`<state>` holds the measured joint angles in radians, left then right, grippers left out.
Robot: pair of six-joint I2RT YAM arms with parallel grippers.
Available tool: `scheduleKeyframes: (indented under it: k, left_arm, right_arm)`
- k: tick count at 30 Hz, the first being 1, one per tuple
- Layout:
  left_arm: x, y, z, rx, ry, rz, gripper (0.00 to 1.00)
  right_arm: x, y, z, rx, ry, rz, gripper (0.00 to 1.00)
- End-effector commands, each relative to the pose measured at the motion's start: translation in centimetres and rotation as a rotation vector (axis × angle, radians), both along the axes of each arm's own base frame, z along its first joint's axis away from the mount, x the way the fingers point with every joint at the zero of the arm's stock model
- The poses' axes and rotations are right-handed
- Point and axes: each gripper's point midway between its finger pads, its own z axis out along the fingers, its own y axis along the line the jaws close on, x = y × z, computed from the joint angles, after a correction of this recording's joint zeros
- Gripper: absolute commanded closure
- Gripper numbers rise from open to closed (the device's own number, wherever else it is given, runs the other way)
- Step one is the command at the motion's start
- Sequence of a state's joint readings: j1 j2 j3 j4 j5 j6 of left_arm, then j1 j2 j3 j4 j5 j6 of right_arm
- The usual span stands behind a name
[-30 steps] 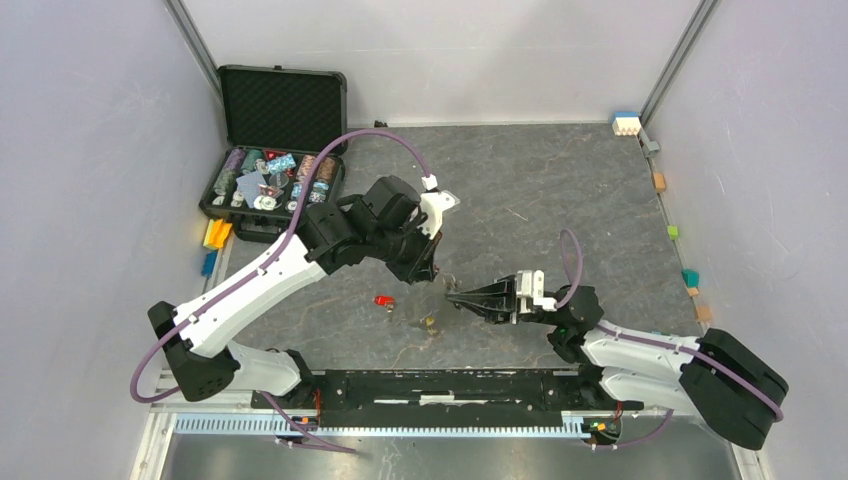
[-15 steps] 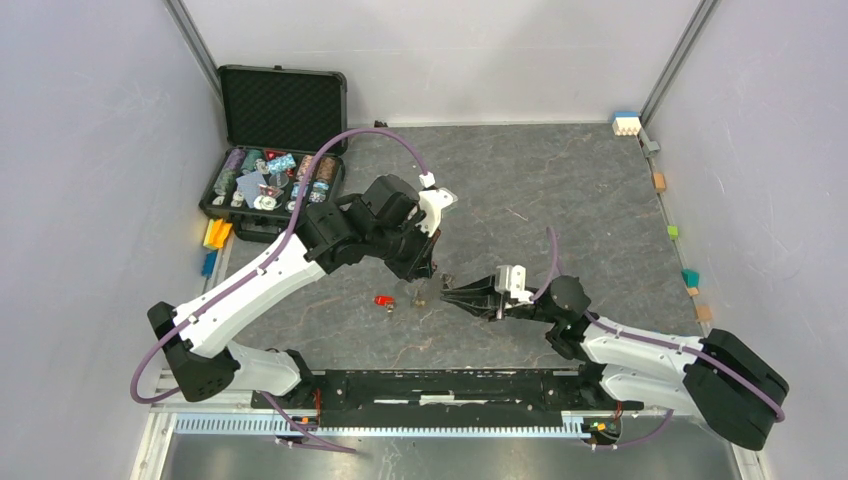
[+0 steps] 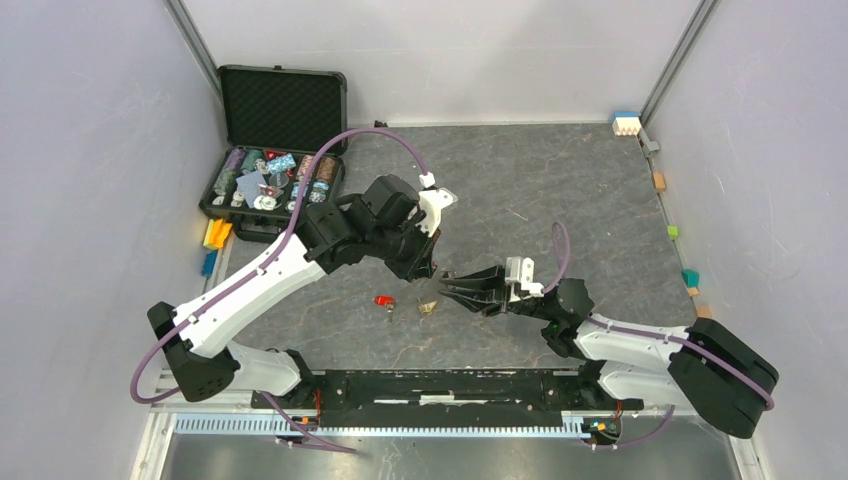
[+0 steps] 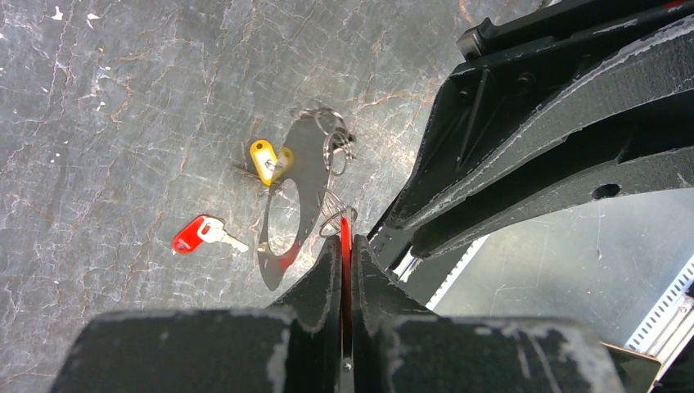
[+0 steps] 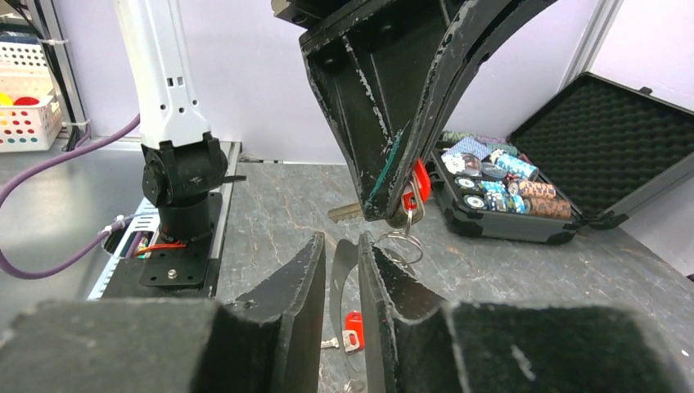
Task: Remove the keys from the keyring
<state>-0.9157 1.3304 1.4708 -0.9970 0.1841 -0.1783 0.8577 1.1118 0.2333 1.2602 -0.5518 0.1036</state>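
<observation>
Red plastic of a small red-headed key (image 5: 419, 184) shows pinched in the closed left hand (image 4: 345, 241) above mid-table. The dark grey strap keyring (image 4: 304, 168) and its silver rings hang below it. The right hand (image 5: 340, 241) has its fingers slightly parted, with the strap beyond their tips. A loose red key (image 4: 196, 235) and a yellow-headed key (image 4: 263, 160) lie on the grey marbled table (image 4: 98, 123). The pinched key seems the one being freed; next, the right hand likely must clamp the strap and pull away.
</observation>
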Motion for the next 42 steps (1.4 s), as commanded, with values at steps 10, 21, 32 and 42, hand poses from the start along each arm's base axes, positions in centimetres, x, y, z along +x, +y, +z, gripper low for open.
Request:
scheduleKeyframes:
  k: [10,21,32,42]
  left_arm:
    - [0.3,-0.7,2.3,-0.077,-0.052,-0.013,0.98]
    - [0.1,-0.8,2.2,-0.080,-0.039,-0.016,0.98]
    - [0.1,-1.1,2.2,-0.090,-0.033,-0.022,0.98]
    - [-0.1,-1.0,2.2,-0.097,-0.026,-0.023,0.98]
  right_arm:
    - [0.7,0.4,1.2,0.056,0.017,-0.013,0.68]
    - [1.9,1.1,1.0,0.044,0.060,-0.039,0.66]
    - [1.9,1.7,1.3,0.062,0.078,-0.012,0.67]
    - [2.2,1.8,2.1,0.112,0.093,-0.014,0.66]
